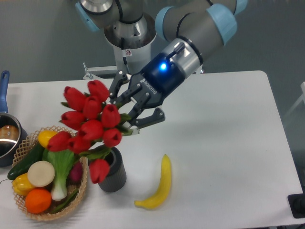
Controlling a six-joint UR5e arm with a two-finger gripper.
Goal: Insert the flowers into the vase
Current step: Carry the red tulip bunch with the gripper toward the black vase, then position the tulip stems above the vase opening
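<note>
While pinching flowers (90, 126) in gripper (125, 112) jaws above vase (113, 172), risk stems missing mouth, tipping vase, or snagging basket (82, 177) at left.

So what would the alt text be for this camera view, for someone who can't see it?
A robot arm's two-finger gripper holds a bunch of red artificial tulips tilted over a short dark grey ribbed vase on a white table. A wicker basket of vegetables sits left of the vase, a yellow banana right, and a blue-handled metal pot at the far left edge.
</note>
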